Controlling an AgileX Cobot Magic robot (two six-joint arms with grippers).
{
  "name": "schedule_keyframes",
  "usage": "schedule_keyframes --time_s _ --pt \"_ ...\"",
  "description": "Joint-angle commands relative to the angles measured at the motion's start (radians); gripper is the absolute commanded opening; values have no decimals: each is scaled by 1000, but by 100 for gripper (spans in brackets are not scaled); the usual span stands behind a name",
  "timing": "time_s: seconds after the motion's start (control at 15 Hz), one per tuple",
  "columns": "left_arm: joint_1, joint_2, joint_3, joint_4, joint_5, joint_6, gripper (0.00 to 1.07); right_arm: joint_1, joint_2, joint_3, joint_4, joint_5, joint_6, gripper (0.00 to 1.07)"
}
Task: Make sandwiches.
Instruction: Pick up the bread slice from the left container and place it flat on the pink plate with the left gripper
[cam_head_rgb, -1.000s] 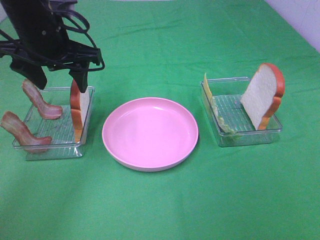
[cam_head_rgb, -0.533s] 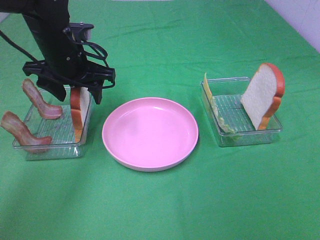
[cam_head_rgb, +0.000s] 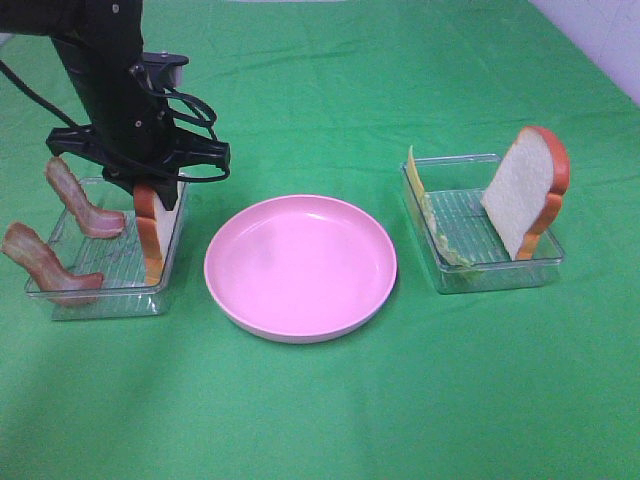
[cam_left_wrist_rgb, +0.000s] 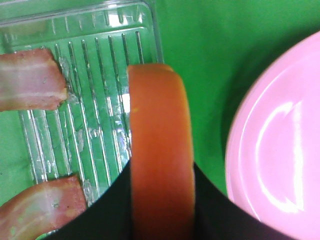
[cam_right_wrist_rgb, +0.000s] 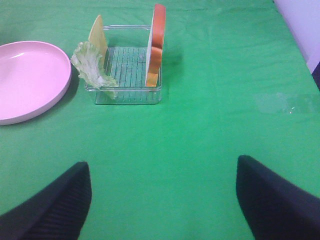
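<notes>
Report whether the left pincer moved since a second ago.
Yes. The left pincer shifted rightward over the clear ribbed plastic tray, closing onto the upright orange-crusted bread slice.

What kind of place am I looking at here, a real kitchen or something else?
Probably a robot test bench, not a kitchen: a green cloth is the work surface, toy bread and bacon stand in clear trays, and a black robot arm reaches over one.

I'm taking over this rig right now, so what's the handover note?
Left claw: shut on the left bread slice, standing on edge in the left tray beside two bacon strips.
Right claw: open, empty.
Right tray: second bread slice, cheese, lettuce.
Done: nothing on the pink plate yet.
To do: lift this slice to the plate, then stack the rest.
</notes>
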Motion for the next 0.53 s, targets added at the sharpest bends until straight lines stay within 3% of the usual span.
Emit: schedule_keyframes --time_s 0.07,0.27,0.4,0.53 --pt "-5 -43 -5 -37 -2 -13 0 -6 -13 2 -3 -12 -5 76" --pt "1 -172 -5 -52 0 -3 0 -6 -13 2 -3 -12 -5 76" --pt "27 -248 -5 -111 1 39 0 -6 -13 2 -3 -12 -5 76" --pt "108 -316 -5 -324 1 233 0 -6 -13 2 -3 -12 -5 76"
